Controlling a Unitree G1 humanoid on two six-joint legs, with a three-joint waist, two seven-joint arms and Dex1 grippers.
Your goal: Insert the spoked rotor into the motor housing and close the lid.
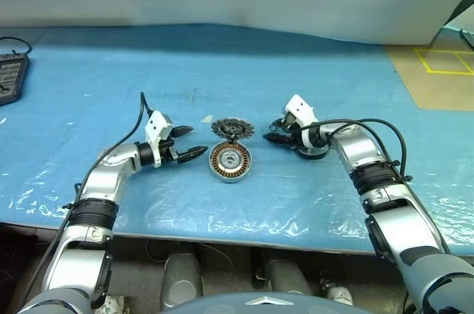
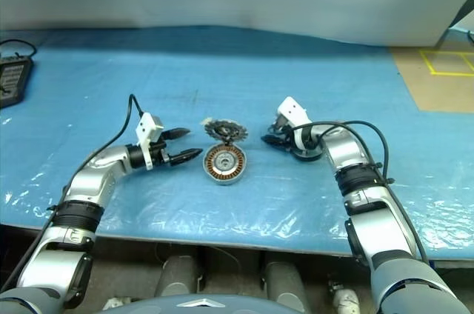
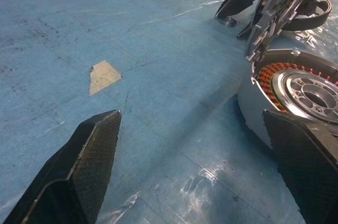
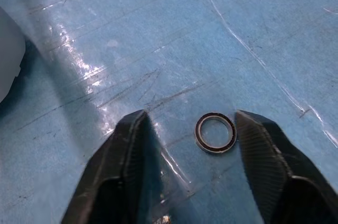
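The motor housing (image 1: 230,160), with copper windings around a silver centre, lies face up at mid-table. The lid (image 1: 232,129), its jagged fins showing, stands tilted against the housing's far edge. My left gripper (image 1: 197,141) is open just left of the housing, with one finger (image 3: 301,166) beside its rim. My right gripper (image 4: 187,123) points down at the mat right of the lid. Its fingers are apart around a tiny loose metal ring (image 4: 215,132) that lies flat on the mat. The spoked rotor (image 1: 312,152) shows as a black ring, partly hidden under my right wrist.
Blue plastic sheeting (image 1: 148,55) covers the table, and its front edge runs close to me. A dark device with a cable (image 1: 10,77) sits at the far left. A tan surface with yellow tape (image 1: 437,69) lies at the far right.
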